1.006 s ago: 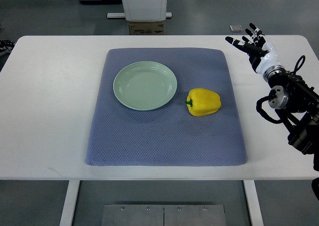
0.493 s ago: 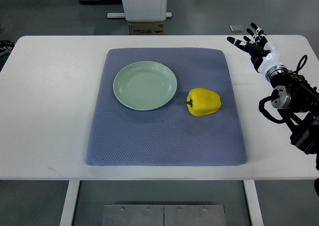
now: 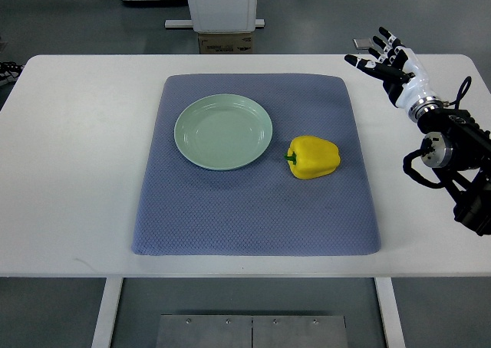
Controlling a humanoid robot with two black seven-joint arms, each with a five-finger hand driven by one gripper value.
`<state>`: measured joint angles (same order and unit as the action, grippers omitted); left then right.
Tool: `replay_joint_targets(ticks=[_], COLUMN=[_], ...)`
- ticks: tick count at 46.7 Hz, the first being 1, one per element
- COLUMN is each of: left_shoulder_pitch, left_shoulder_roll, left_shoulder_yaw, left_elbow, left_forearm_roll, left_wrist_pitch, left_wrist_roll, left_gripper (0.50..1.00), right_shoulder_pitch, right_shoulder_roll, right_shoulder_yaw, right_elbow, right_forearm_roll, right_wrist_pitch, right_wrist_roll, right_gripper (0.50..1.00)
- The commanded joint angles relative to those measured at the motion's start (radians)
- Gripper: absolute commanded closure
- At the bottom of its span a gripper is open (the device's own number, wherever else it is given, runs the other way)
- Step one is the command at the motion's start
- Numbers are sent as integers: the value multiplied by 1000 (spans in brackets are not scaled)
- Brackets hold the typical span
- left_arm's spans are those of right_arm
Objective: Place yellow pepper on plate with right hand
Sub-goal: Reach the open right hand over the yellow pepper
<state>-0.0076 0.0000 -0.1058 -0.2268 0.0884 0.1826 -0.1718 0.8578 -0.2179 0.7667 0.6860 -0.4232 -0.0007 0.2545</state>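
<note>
the yellow bell pepper [image 3: 313, 157] lies on its side on the blue-grey mat [image 3: 253, 210], green stem toward 9 o'clock, just beside the pale green plate [image 3: 223, 132] at the plate's 4 o'clock and not touching it. the right hand [image 3: 391, 64] hovers over the white table [image 3: 77, 149] at the pepper's 2 o'clock, well apart from it, fingers [image 3: 360, 62] spread wide and holding nothing.
</note>
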Motion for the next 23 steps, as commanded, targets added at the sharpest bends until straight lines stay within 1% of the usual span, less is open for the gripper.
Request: replay_joint_targets(ticks=[1, 11, 15, 18, 23], left_shoulder_pitch=[0, 0, 0, 0, 0], left_shoulder_roll=[0, 0, 0, 0, 0], left_shoulder_yaw=[0, 0, 0, 0, 0], left_elbow=[0, 0, 1, 0, 1], left_forearm_roll=[-1, 1, 1, 1, -1], left_wrist_pitch=[0, 0, 0, 0, 0], left_wrist_roll=[0, 0, 0, 0, 0], left_gripper=[500, 500, 500, 500, 500], right_shoulder_pitch=[6, 32, 49, 63, 81], right_shoulder_roll=[-23, -98, -135, -161, -196], right_shoulder_yaw=[-44, -147, -202, -254, -331], right_elbow=[0, 30, 50, 72, 116], right_forearm_roll=[0, -8, -26, -74, -163], right_wrist_pitch=[34, 131, 171, 185, 185], right_wrist_roll=[29, 98, 140, 170, 233], right_gripper=[500, 500, 500, 500, 500])
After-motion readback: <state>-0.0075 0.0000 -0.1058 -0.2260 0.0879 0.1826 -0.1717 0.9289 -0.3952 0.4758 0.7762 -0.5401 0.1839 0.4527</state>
